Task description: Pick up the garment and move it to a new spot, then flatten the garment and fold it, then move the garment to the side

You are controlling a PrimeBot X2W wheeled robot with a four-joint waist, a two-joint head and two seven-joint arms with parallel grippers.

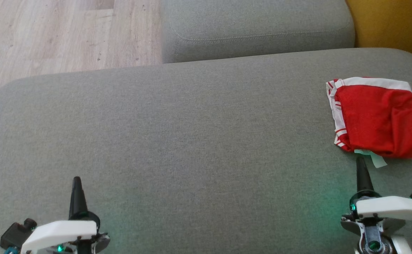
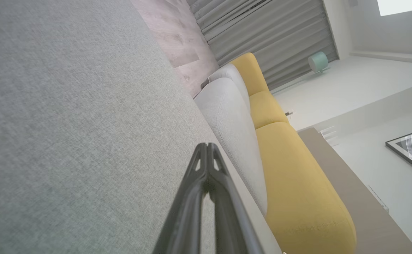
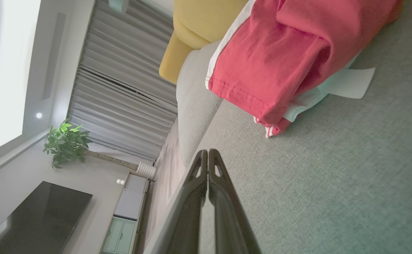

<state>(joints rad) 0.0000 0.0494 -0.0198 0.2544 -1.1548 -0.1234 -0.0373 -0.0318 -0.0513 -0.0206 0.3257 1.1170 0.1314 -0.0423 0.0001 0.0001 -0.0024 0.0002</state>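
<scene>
The red garment [image 1: 378, 116] lies at mid-right, just above the right gripper [image 1: 360, 161] and apart from it. Both that and the left gripper [image 1: 76, 180], lower left, are pinched together, empty.

White wrist covers, dark tips
The left pincer [image 1: 76, 180] and right pincer [image 1: 359, 160] are tapering to black points; green lights are glowing beneath.

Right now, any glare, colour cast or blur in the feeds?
Head view: sharp; green glow on the grey fabric cushion beside the right gripper. Left wrist view: bright white patch blown out, top right. Right wrist view: pale bright area washed out at left; red white-trimmed garment sharp.
</scene>
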